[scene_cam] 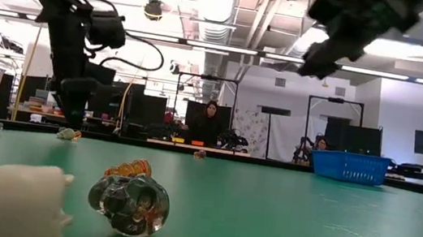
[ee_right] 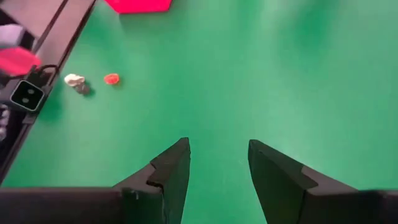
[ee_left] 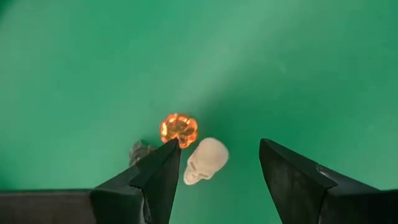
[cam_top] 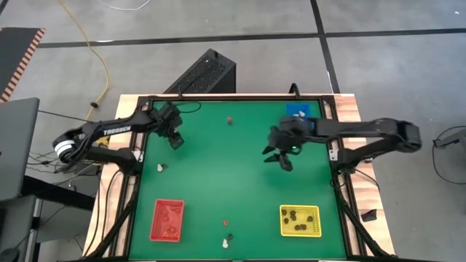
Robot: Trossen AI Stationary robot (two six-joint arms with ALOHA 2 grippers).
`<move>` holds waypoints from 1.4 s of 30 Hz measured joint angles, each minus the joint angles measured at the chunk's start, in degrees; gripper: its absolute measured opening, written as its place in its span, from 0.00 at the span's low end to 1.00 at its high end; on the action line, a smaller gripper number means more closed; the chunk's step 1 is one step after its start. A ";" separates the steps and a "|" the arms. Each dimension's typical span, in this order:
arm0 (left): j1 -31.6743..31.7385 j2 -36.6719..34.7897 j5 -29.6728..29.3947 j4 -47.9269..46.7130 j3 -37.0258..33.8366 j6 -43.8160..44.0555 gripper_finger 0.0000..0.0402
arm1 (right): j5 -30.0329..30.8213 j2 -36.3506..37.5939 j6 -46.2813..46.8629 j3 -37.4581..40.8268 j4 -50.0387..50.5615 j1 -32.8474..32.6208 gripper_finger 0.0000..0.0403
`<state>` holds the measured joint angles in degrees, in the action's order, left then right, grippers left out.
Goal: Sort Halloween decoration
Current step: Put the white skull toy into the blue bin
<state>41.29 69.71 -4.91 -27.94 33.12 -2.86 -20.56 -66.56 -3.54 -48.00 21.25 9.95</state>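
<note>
Green table (cam_top: 233,167) lot: left gripper (ee_left: 217,165) parted over cream skull trinket (ee_left: 205,160) beside orange pumpkin trinket (ee_left: 179,129); right gripper (ee_right: 217,163) parted, empty, above bare mat.

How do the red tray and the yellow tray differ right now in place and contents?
The red tray sits at the near left of the green table, the yellow tray at the near right. The red tray holds reddish pieces that barely stand out from its floor; the yellow tray holds dark pieces that show clearly. Both are shallow rectangles lying flat near the same table edge, and neither arm is over either one.
</note>
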 joint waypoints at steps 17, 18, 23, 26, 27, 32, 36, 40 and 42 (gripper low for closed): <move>0.81 7.06 -0.95 -1.61 0.26 1.19 0.52 | 1.24 14.07 -1.24 8.60 -0.33 3.35 0.48; 0.81 7.09 -0.94 -1.52 0.24 1.10 0.52 | 1.25 13.82 -1.31 8.60 -0.32 3.35 0.48; 0.79 6.54 -0.90 -1.15 0.15 -0.45 0.50 | 1.23 13.13 -1.43 8.64 -0.41 3.33 0.48; 0.78 6.23 -0.14 -1.01 0.09 -1.03 0.41 | 1.23 12.85 -1.41 8.64 -0.36 3.33 0.48; 0.77 6.20 0.14 -1.01 0.08 -1.17 0.38 | 1.23 12.83 -1.41 8.64 -0.33 3.33 0.48; 0.77 6.16 0.59 -0.65 0.02 -2.45 0.21 | 1.23 12.89 -1.34 8.64 -0.35 3.33 0.48; 0.81 6.15 2.21 -0.33 0.00 -4.59 0.10 | 1.21 12.89 -0.70 8.64 -0.34 3.33 0.48; 0.77 5.70 7.44 1.24 -0.07 -5.48 0.03 | 1.21 12.89 0.54 8.64 -0.04 3.28 0.48; 0.24 4.97 11.29 1.66 -0.07 -5.18 0.01 | 1.21 12.89 0.60 8.64 0.81 3.28 0.48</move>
<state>41.54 74.67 6.38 -26.28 33.06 -8.04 -19.35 -53.67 -2.94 -39.35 22.06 13.23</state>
